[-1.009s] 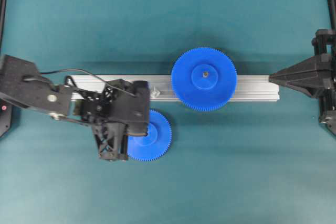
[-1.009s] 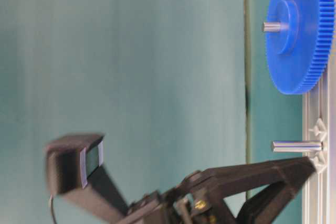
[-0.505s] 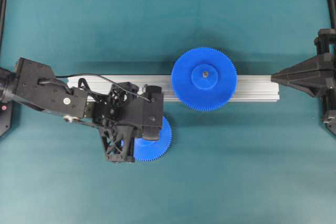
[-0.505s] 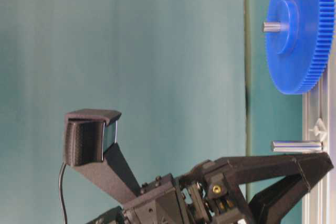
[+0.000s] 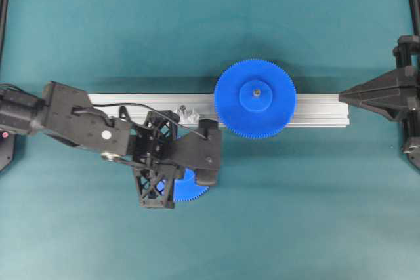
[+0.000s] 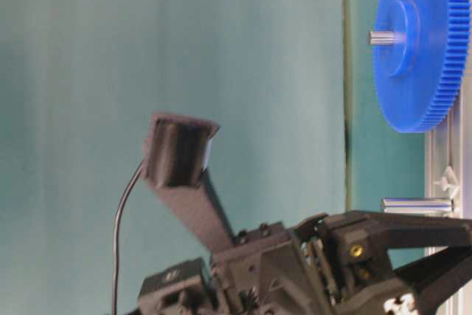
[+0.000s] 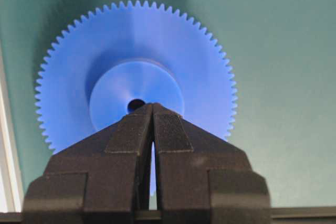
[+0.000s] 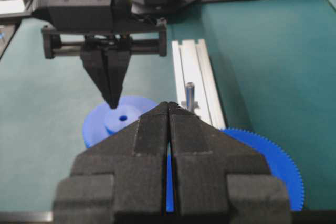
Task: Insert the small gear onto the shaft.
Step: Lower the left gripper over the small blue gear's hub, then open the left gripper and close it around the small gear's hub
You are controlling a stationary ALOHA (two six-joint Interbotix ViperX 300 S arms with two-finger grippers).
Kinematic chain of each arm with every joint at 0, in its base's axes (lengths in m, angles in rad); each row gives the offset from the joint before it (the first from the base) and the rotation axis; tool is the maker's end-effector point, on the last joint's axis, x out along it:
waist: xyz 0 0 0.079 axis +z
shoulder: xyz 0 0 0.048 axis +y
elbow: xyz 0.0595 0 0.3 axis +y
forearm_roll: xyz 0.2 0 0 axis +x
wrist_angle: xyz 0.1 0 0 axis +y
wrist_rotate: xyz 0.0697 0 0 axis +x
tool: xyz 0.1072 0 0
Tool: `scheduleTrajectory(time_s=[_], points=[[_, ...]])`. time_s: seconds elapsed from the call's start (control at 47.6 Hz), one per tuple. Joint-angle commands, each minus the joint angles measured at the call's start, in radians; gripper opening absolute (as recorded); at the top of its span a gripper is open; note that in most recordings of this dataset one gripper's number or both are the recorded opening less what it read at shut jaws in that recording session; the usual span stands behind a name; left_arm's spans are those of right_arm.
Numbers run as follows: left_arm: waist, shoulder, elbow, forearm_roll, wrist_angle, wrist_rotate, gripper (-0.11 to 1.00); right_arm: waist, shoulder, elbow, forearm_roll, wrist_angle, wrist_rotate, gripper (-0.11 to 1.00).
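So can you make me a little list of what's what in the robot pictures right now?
small gear: flat on the teal table, not on the shaft
shaft: bare pin, upright on the rail
large gear: already on its own pin, on the aluminium rail
left gripper: shut, tips at the small gear's hub, holding nothing
right gripper: shut, empty, back from the gears

a larger blue gear [image 5: 255,99] sits on its pin on a silver rail [image 5: 315,110] lying across the teal table [image 5: 197,24].
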Motion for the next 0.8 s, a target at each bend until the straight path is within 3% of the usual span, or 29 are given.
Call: scheduleTrajectory(time_s=[0.0,0.778], points=[[-0.005,-0.008,-0.035,0.003,0.014,0.002,-0.03,-0.002,0.006,-0.009,0.002,-0.003,0.012,-0.01],[-0.005,0.008,-0.064,0.008,0.092,0.017,-0.03,-0.008,0.005,-0.009,0.002,-0.005,0.012,-0.01]])
